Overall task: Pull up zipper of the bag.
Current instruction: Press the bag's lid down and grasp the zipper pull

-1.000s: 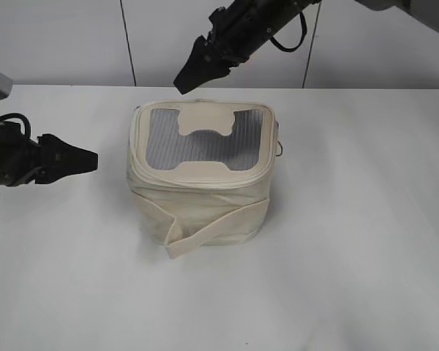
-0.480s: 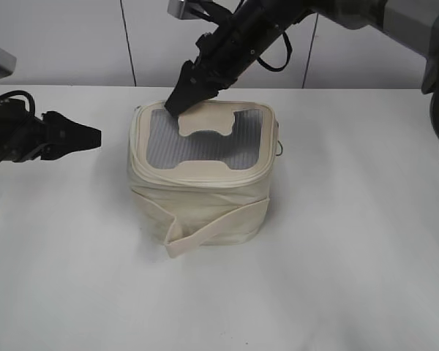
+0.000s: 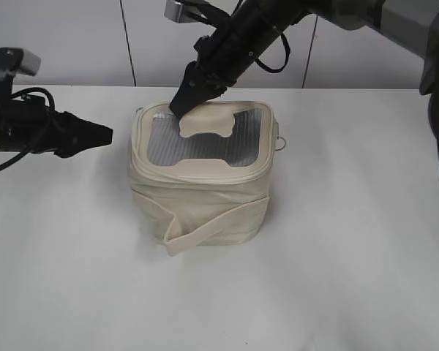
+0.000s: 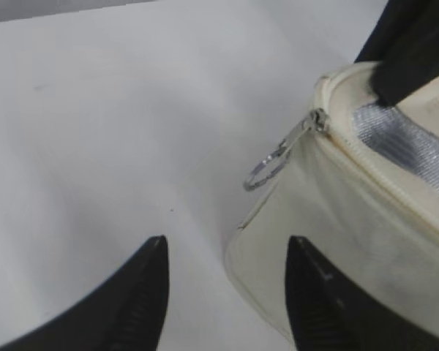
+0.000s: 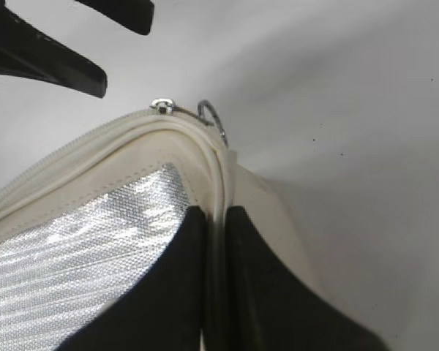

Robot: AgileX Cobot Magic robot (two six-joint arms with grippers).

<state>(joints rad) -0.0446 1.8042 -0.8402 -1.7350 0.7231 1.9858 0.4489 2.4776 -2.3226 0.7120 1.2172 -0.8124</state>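
The cream bag (image 3: 205, 201) with a grey mesh top stands mid-table. My right gripper (image 3: 181, 108) is shut on the bag's top rim at its far left corner; in the right wrist view the jaws (image 5: 214, 216) pinch the rim piping. The zipper (image 5: 73, 150) runs round the rim. One silver ring pull (image 4: 271, 162) (image 5: 212, 117) hangs at that corner and shows beyond the right jaws. A second pull (image 3: 279, 142) hangs at the bag's right side. My left gripper (image 3: 106, 134) is open and empty, left of the bag; its jaws (image 4: 225, 248) sit short of the ring.
The white table (image 3: 351, 256) extends around the bag. A grey wall (image 3: 73, 36) stands behind it. A loose cream strap end (image 3: 179, 245) sticks out at the bag's front.
My right gripper came down from above and closed on the bag's far left rim. My left gripper moved right, closer to the bag.
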